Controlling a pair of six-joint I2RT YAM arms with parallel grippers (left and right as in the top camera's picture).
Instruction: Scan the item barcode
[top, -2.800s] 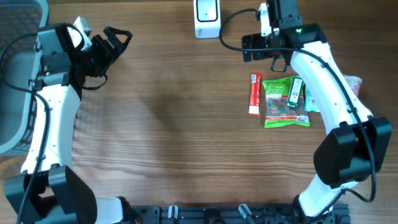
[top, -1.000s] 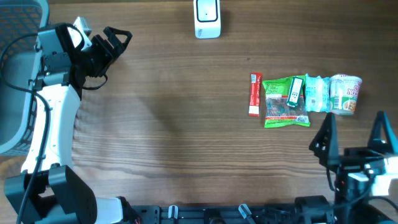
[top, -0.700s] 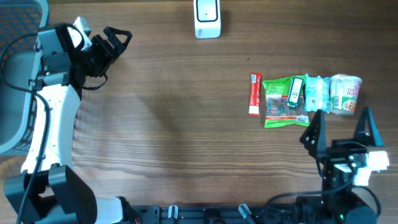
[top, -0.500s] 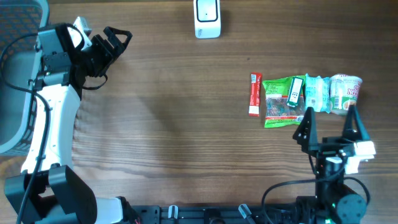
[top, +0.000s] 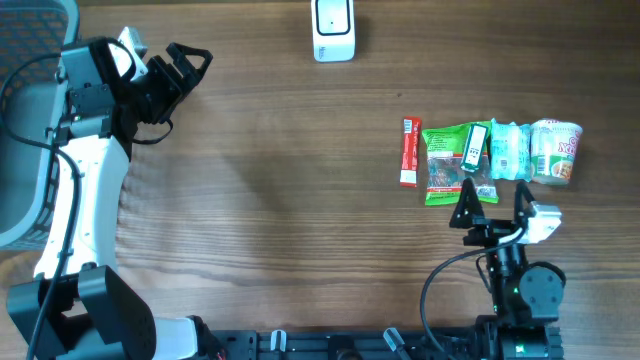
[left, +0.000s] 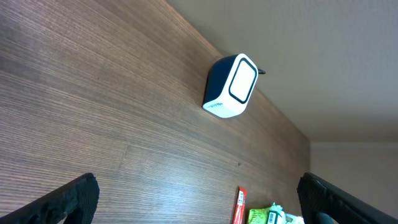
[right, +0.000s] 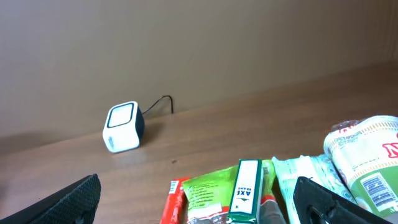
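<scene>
A row of items lies at the right of the table: a red stick pack (top: 408, 152), a green snack packet (top: 450, 170) with a green-and-white AXE box (top: 476, 147) on it, a pale teal packet (top: 508, 150) and a noodle cup (top: 555, 150). The white scanner (top: 333, 28) stands at the back edge. My right gripper (top: 492, 196) is open just in front of the row, its fingers pointing at the green packet (right: 208, 193) and the AXE box (right: 247, 190). My left gripper (top: 187, 58) is open at the far left, holding nothing, facing the scanner (left: 231, 87).
A grey-blue plastic basket stands at the table's left edge. The scanner's cable (right: 160, 102) trails off behind it. The right arm's base (top: 520, 300) and its black cable sit at the front edge.
The right arm has swung down from the scanner to the front edge. Over the last second its gripper has slid left and up to the row of items. The left arm is still.
</scene>
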